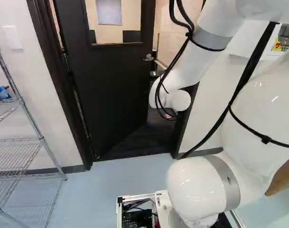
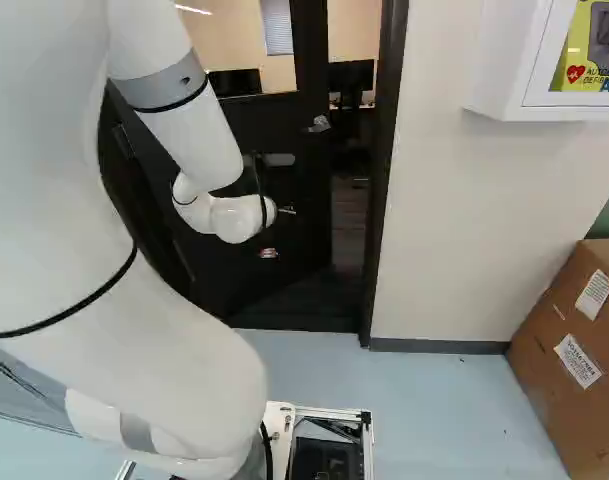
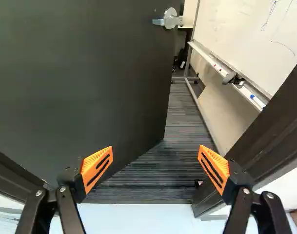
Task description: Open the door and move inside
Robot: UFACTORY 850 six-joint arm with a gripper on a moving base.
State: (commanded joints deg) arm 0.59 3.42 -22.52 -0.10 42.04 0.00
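The door (image 1: 113,90) is standing partly open, swinging away from the base into the room beyond; its hinge side is meeting the frame at the left of the left base view. Its handle (image 3: 170,18) is sitting near the free edge, where leverage is greatest, and nothing is gripping it. The tool (image 3: 155,148) is hanging well short of the handle with its two orange-padded fingers spread wide and pinching nothing. The arm (image 2: 189,140) is reaching forward and low towards the opening, presumably because pushing the panel calls for reach rather than grip.

Between the door's free edge and the door frame (image 3: 265,141), a gap is showing striped carpet (image 3: 182,131) and, beyond it, a whiteboard (image 3: 250,29) with a tray. The base (image 1: 135,195) is resting on the pale floor (image 1: 130,175), on the near side of the threshold.

In this report's judgement, unlatching is looking complete and the task is standing about midway; widening the gap and driving through are remaining. The next move is calling for steady pressure on the panel, clear of the hinge side. Risks are including the extended arm catching the frame and the door swinging back against it.
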